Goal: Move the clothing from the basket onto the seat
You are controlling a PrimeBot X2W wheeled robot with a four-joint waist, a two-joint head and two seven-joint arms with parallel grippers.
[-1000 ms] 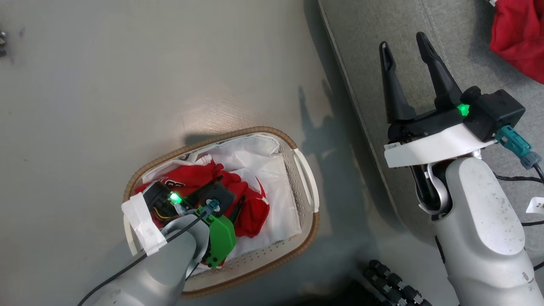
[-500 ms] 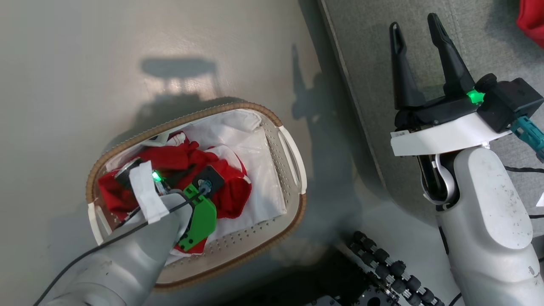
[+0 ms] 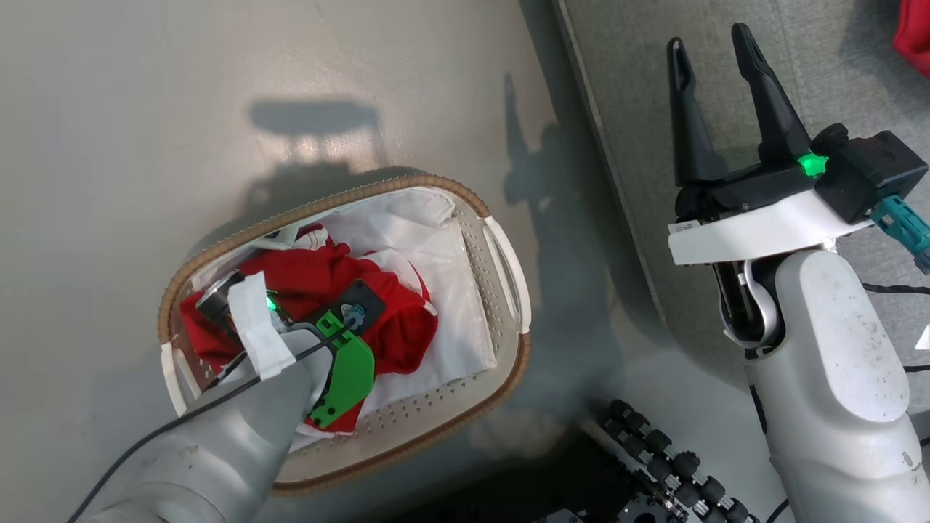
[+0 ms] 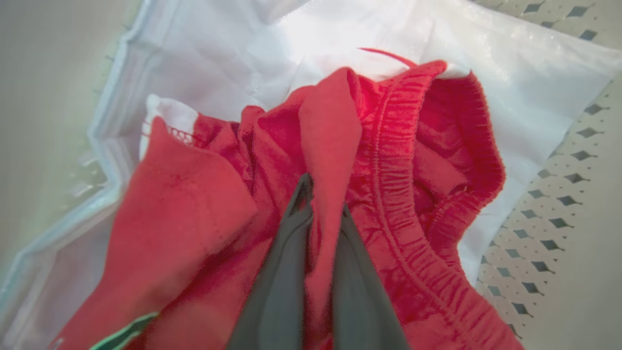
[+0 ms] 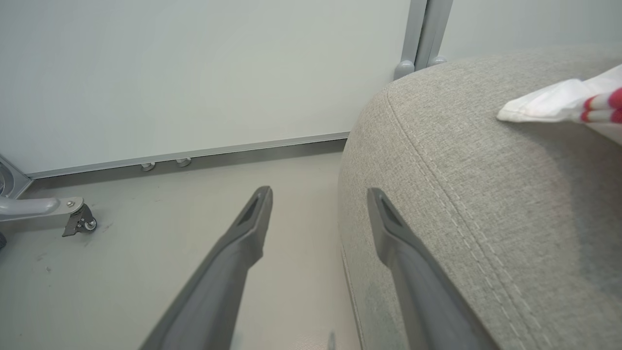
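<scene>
Now: left fingers (image 4: 305,197) clamped on thin fold of clothing (image 4: 388,160), middle of basket (image 3: 465,200). Fold may slip on lift, or liner (image 4: 340,29) may snag and drag out. Right fingers (image 3: 748,65) apart, above seat (image 3: 639,73) edge.

The clothing (image 4: 413,160) is bright red with white trim. The basket (image 3: 407,425) is white, dotted with small holes, under a brown woven-look rim; its liner (image 3: 443,305) is plain white. The seat (image 3: 632,87) is mottled grey fabric. The floor (image 3: 145,109) is pale grey-beige. The right gripper (image 3: 708,36) is black.
</scene>
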